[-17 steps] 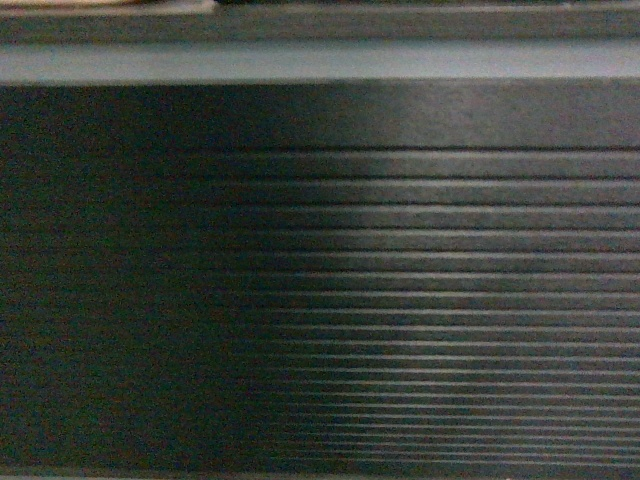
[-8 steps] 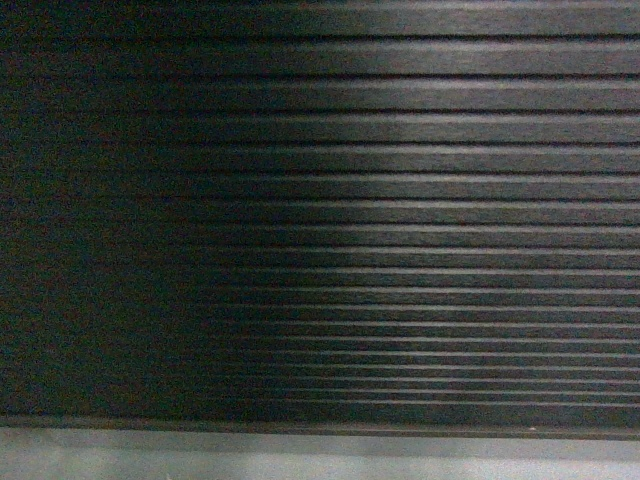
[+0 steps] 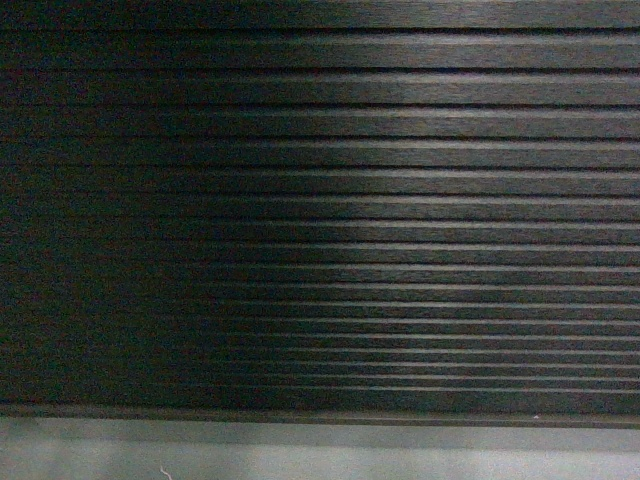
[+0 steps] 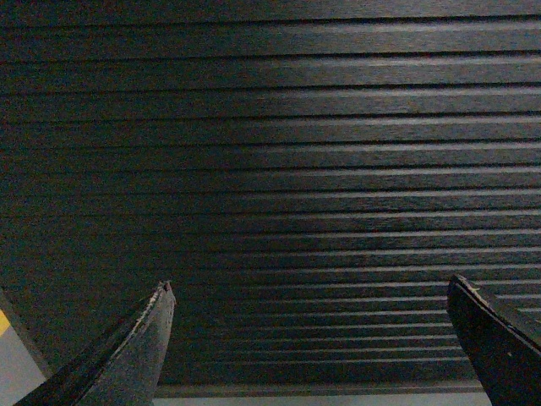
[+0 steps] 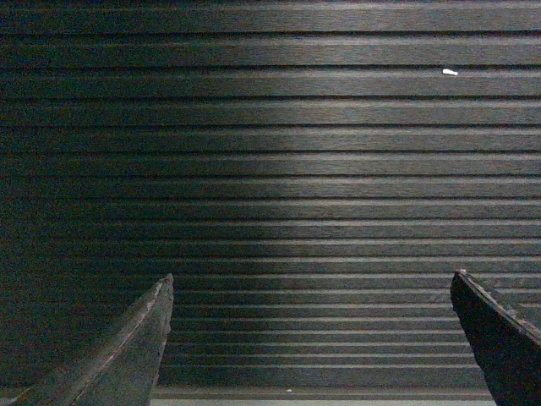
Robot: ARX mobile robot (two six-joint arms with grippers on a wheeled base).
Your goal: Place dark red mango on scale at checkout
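— So, what does your head camera give you?

— You're facing the checkout (image 3: 400, 200) square on: its dark ribbed front fills the view, with a pale strip of floor (image 3: 300, 455) along the bottom edge.

— And your grippers?

— Your left gripper (image 4: 308, 338) is spread wide with nothing between the fingers (image 4: 127, 355), pointed at the same ribbed panel; a bit of grey floor with a yellow patch (image 4: 4, 323) shows at lower left. Your right gripper (image 5: 311, 338) is spread wide too, also holding nothing, and a small white fleck (image 5: 450, 73) sits on a rib at upper right.

— The mango? The scale?

— You can't see either from any camera.
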